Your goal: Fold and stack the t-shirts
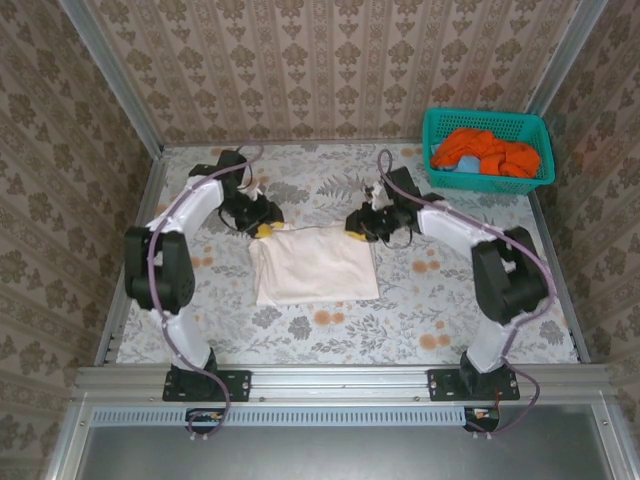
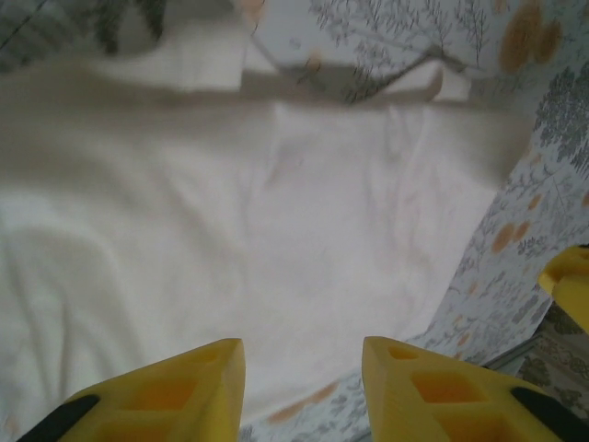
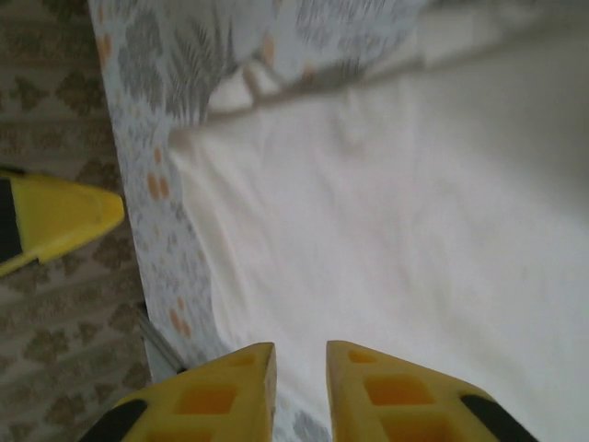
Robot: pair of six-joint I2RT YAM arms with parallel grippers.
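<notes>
Cream shirt [image 1: 315, 265] lies folded mid-table, left gripper [image 1: 264, 229] at its 11 o'clock corner jaws apart, right gripper [image 1: 356, 233] at 1 o'clock jaws narrowly apart on nothing; risk: a shallow pinch catches only the top layer and the fold drags open crooked.

You have nothing to read here — no lettering, label, brand or number is legible. The bench [image 1: 420, 330] shows a floral print, wordless.

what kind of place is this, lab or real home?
Likely a lab test cell dressed as a home: wallpaper walls in a metal frame, left arm and right arm bolted to a rail.
</notes>
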